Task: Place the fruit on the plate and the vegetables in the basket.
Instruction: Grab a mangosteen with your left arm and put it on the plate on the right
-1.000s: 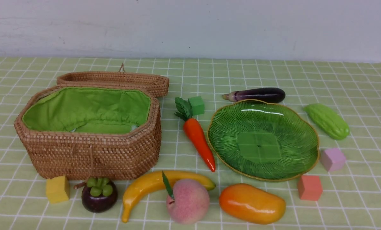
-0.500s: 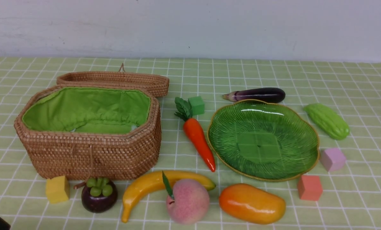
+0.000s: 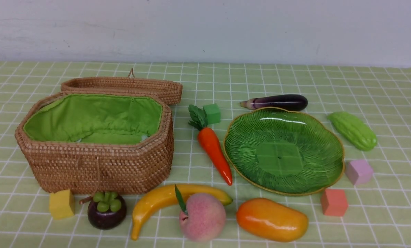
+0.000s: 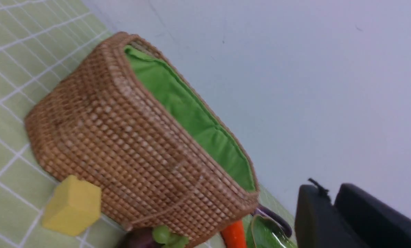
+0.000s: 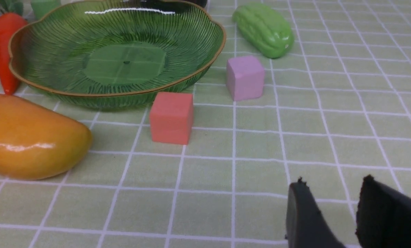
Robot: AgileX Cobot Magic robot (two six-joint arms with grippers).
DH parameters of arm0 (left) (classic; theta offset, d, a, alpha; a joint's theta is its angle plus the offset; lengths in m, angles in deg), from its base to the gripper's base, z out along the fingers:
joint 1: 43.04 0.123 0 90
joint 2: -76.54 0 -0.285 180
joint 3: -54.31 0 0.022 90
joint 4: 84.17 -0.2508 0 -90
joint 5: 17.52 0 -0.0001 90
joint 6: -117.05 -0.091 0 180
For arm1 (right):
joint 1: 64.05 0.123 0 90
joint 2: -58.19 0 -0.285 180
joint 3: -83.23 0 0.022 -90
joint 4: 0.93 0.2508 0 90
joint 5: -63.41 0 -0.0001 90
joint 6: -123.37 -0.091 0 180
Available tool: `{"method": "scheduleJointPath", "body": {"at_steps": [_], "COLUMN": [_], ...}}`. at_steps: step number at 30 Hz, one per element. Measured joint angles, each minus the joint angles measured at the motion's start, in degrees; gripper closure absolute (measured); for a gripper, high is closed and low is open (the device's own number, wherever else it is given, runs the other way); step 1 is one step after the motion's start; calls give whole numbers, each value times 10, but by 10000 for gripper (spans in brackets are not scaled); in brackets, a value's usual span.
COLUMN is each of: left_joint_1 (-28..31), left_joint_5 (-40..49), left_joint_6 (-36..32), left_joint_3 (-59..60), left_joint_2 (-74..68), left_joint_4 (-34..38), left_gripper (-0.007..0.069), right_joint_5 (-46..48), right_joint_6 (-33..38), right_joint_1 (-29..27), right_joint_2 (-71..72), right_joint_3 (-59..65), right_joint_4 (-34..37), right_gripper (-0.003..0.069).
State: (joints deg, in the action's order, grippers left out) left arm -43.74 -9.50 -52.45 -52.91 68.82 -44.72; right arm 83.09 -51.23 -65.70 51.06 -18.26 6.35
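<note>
Left pincer (image 4: 333, 192) has its jaws together, gripping nothing; right pincer (image 5: 331, 184) has its jaws apart, empty. Basket (image 3: 95, 165) stands ahead of the left pincer, plate (image 3: 284, 151) ahead of the right. Banana (image 3: 150, 206) and mango (image 3: 271, 218) lie on the tablecloth (image 3: 391, 86) nearest both. Carrot (image 3: 214, 151), eggplant (image 3: 281, 102) and gourd (image 3: 353, 131) lie farther off, round the plate. Peach (image 3: 202, 217) and mangosteen (image 3: 106, 215) sit near, flanking the banana.

You face what looks like a lab test setup: a counter (image 3: 381, 86) covered in a pale green checked cloth (image 3: 19, 224), backed by a bare, scuffed white wall (image 3: 205, 27). Plastic toy produce, such as a mango (image 3: 271, 219), and plain foam blocks, such as a salmon-pink cube (image 3: 334, 202), lie set out like props.
</note>
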Motion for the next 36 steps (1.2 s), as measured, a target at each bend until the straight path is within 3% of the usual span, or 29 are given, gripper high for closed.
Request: {"method": "scheduleJointPath", "body": {"at_steps": [2, 11, 15, 18, 21, 27, 31, 36], "left_joint_1": [0, -23, -46, -55, -58, -58, -58, -58], "left_joint_5": [46, 254, 331, 352, 348, 333, 322, 322], "left_joint_6": [-18, -184, -219, -232, -241, -246, -265, -283], "left_joint_3": [-46, -236, -289, -311, -323, -324, -324, -324], "left_joint_2": [-24, -207, -291, -334, -374, -407, -417, -441], "left_joint_4": [-14, -53, -79, -97, -116, -124, -124, -124], "left_gripper": [638, 638, 638, 638, 638, 638, 638, 627], "right_joint_5": [-23, -131, -156, -114, -11, 201, 290, 354], "right_joint_6": [-17, -126, -143, -142, -99, 95, 216, 305], "right_joint_1": [0, 0, 0, 0, 0, 0, 0, 17], "right_joint_2": [0, 0, 0, 0, -14, -99, -138, -185], "right_joint_3": [2, 2, 2, -20, -93, -254, -326, -394], "right_joint_4": [16, 160, 196, 195, 194, 210, 250, 324], "right_gripper": [418, 418, 418, 433, 481, 580, 622, 641]}}
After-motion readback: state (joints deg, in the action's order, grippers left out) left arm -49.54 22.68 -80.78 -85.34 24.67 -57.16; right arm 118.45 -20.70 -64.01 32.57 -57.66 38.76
